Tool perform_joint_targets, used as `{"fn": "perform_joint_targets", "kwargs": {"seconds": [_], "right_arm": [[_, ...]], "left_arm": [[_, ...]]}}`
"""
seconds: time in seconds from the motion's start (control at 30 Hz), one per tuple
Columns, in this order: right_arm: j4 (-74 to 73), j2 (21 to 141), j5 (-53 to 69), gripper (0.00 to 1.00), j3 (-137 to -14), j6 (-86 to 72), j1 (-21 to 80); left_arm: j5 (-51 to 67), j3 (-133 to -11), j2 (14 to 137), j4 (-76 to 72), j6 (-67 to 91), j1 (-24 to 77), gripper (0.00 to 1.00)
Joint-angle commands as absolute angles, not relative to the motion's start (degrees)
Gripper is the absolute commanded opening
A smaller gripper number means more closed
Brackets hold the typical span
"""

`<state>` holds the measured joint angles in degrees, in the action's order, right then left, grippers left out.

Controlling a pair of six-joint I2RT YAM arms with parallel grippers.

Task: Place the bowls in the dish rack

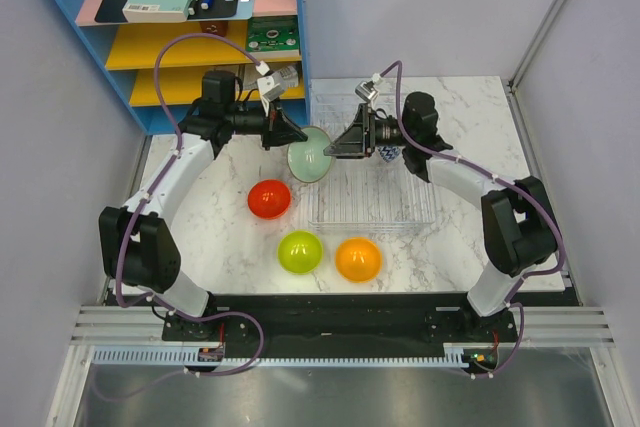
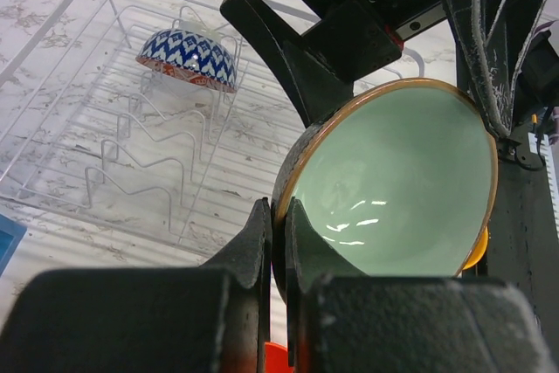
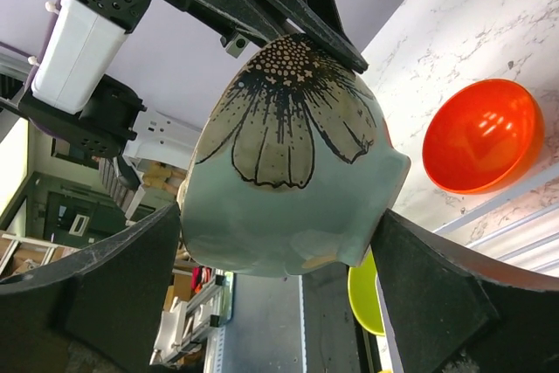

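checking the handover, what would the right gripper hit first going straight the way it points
The pale grey-green bowl: its flowered outside sits between the right gripper's fingers. Just beyond, the left gripper clamps the rim, though depth is unclear.

Marble table (image 1: pixel 470 112), lilac walls (image 1: pixel 430 7), blue-yellow shelf unit (image 1: pixel 140 47)
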<state>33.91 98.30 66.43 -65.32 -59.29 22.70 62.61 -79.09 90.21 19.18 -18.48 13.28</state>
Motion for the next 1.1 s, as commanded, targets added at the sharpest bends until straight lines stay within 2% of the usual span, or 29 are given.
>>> {"fn": "perform_joint_targets", "kwargs": {"seconds": [0.0,0.07,0.17,0.2,0.27,0.3,0.47,0.57,0.6,0.67,0.7,0.73,0.93,1.07], "right_arm": [[39.8,96.6,68.4,0.89,-64.7,-61.3,23.8],[42.3,96.9,68.5,0.81,-64.4,-64.2,23.9],[48.9,97.6,68.5,0.56,-63.7,-68.2,23.9],[49.9,98.0,68.5,0.37,-63.6,-69.0,24.0],[50.6,98.5,68.3,0.16,-63.6,-69.4,24.0],[50.6,98.6,68.2,0.0,-63.6,-69.5,23.9],[48.2,98.3,67.5,0.0,-63.5,-67.9,23.9],[40.0,97.3,66.3,0.0,-64.1,-61.7,23.9],[37.8,97.1,65.4,0.0,-64.3,-59.9,23.8],[31.7,96.2,64.7,0.0,-64.7,-54.7,23.6],[29.9,95.9,63.7,0.0,-64.9,-53.4,23.4],[28.3,95.6,63.3,0.0,-65.0,-51.3,23.0],[17.6,94.0,58.3,0.0,-67.6,-44.1,20.3],[1.5,92.5,44.3,0.0,-73.7,-33.2,19.9]], "left_arm": [[65.0,-82.1,88.4,16.0,-16.3,13.6,0.02],[65.0,-81.9,88.3,16.0,-16.3,13.7,0.02],[65.0,-81.7,88.2,15.9,-16.3,13.8,0.02],[65.0,-81.6,88.2,15.9,-16.3,13.9,0.02],[64.9,-81.4,88.2,16.0,-16.4,13.9,0.02],[64.9,-81.4,88.2,16.0,-16.4,13.9,0.02],[64.9,-81.2,88.3,16.2,-16.3,13.9,0.02],[64.0,-80.7,87.9,16.6,-16.1,13.6,0.32],[63.7,-80.4,87.3,16.6,-15.8,13.4,0.51],[62.4,-79.1,86.3,16.3,-14.9,11.6,0.65],[62.2,-78.3,84.7,15.8,-14.2,10.6,0.87],[63.0,-77.4,83.7,15.4,-13.5,8.0,0.99],[64.0,-67.8,74.3,11.8,-8.9,-5.1,1.0],[54.3,-61.2,67.3,19.6,-14.1,-7.6,1.0]]}}
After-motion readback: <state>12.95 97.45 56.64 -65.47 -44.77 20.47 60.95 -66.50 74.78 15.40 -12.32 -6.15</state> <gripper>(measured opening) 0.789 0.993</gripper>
